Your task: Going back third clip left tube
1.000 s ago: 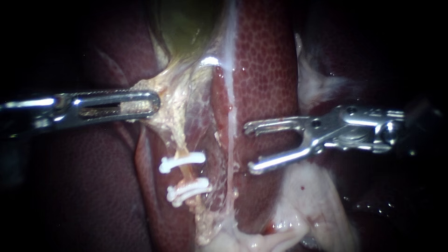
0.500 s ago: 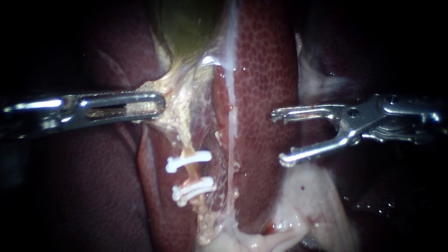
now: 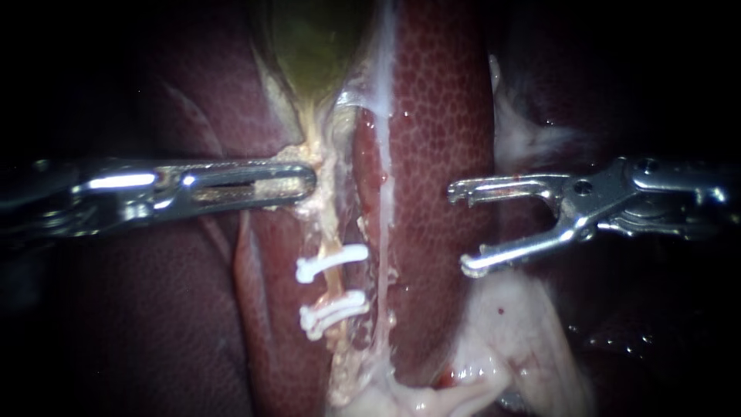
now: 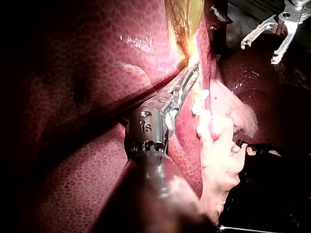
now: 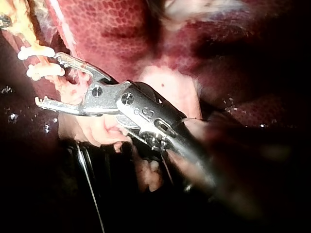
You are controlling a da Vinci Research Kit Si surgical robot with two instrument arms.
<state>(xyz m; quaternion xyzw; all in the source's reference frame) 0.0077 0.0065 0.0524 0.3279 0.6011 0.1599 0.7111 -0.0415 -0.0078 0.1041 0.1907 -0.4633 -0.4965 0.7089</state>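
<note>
Right instrument (image 3: 461, 229) hangs with jaws wide apart and empty, off across the liver (image 3: 440, 116) from the tube (image 3: 333, 286). The tube runs lengthwise from the gallbladder (image 3: 316, 38), clips (image 3: 332, 262) crossing it. Left instrument (image 3: 305, 184), way nearer, is clamped on tissue (image 3: 318, 154) just gallbladder-side of them.

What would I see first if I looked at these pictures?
Probably the small white clips clamped across the pale yellowish tube in the middle, bright against the dark red, speckled liver. Next, two shiny metal instruments: the left instrument pinches pale tissue above the clips, and the right instrument gapes open beside them, holding nothing.
</note>
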